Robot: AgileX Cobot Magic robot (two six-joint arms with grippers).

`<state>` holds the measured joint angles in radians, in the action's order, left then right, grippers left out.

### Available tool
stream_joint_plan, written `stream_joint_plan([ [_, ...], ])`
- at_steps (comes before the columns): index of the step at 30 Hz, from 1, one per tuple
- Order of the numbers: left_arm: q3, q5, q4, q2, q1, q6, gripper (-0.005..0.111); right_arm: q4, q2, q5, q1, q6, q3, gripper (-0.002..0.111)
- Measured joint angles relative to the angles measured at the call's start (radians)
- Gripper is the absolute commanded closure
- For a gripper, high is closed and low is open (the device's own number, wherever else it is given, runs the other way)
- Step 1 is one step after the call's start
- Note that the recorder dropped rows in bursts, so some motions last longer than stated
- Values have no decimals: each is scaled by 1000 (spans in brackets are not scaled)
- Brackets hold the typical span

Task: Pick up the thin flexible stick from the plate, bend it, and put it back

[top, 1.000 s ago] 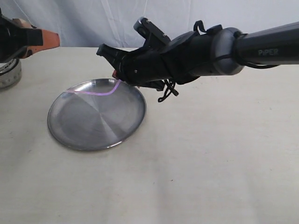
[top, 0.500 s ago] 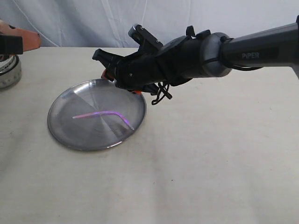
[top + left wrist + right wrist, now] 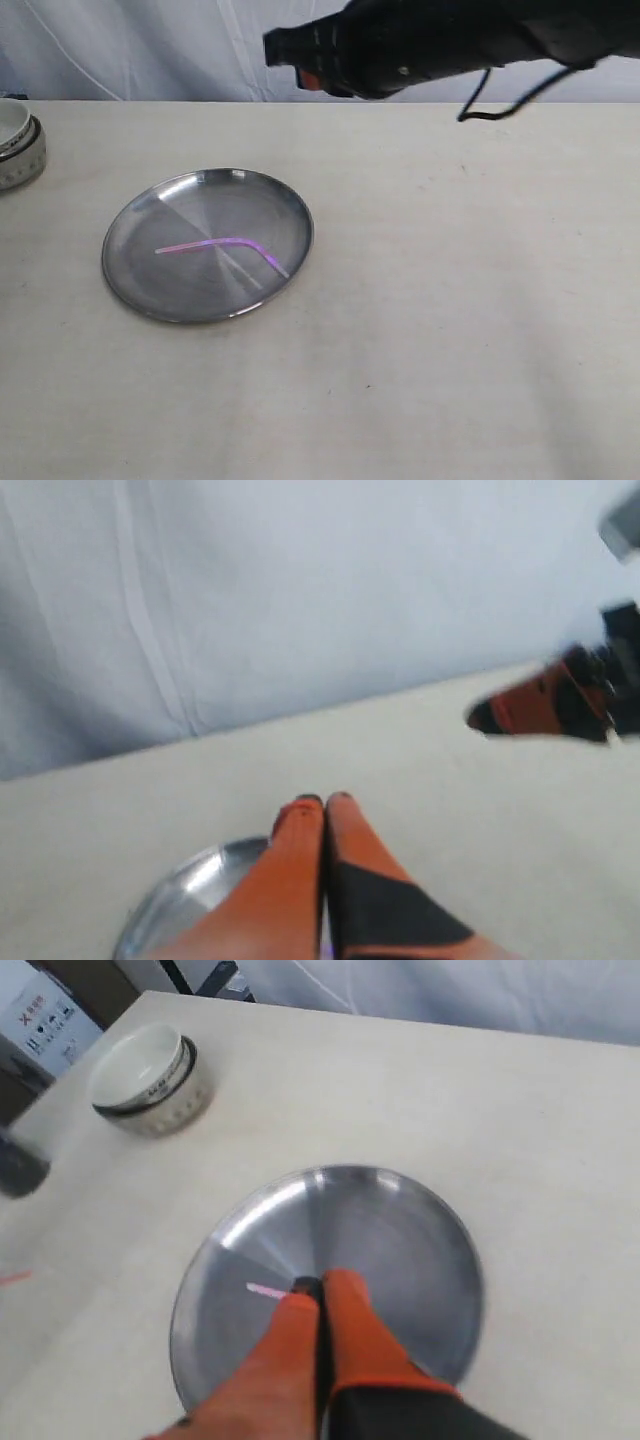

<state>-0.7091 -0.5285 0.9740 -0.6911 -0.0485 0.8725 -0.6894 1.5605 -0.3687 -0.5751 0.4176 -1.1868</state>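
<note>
The thin pink-purple stick (image 3: pixel 215 245) lies on the silver plate (image 3: pixel 200 195) with a kink near its right end. Nothing holds it. My right gripper (image 3: pixel 280 47) is raised high above the table, to the right of the plate, blurred; in the right wrist view its orange fingers (image 3: pixel 318 1285) are pressed together and empty, with the plate (image 3: pixel 400 1230) far below and a short piece of stick (image 3: pixel 264 1290) showing beside them. My left gripper (image 3: pixel 324 801) is shut and empty, a plate rim (image 3: pixel 185 890) beside it. It is out of the exterior view.
A white ceramic bowl (image 3: pixel 15 140) stands at the far left edge of the table (image 3: pixel 450 330); it also shows in the right wrist view as the bowl (image 3: pixel 148 1078). A pale curtain (image 3: pixel 150 45) hangs behind the table.
The stick was released and now rests bent on the plate. My right arm has lifted up and away from the plate. The left gripper has withdrawn out of the exterior view.
</note>
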Motion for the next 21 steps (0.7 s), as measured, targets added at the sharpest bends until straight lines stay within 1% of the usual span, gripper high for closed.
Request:
stream_joint_plan([
  [2, 23, 62, 64, 70, 0, 0, 107, 95, -111, -9, 0, -41, 96, 109],
  [4, 40, 94, 104, 119, 0, 0, 107, 151, -212, -3, 0, -69, 181, 109],
  [6, 58, 102, 114, 153, 0, -2, 107, 174, -315, 11, 2, -81, 261, 109],
  [9, 72, 89, 108, 167, 0, -2, 107, 185, -431, 10, 2, -87, 330, 109],
  [15, 74, 84, 68, 173, 0, -3, 107, 189, -559, -4, 2, -93, 351, 109],
  [21, 76, 84, 65, 173, 0, -3, 107, 200, -607, -2, 2, -90, 351, 109],
])
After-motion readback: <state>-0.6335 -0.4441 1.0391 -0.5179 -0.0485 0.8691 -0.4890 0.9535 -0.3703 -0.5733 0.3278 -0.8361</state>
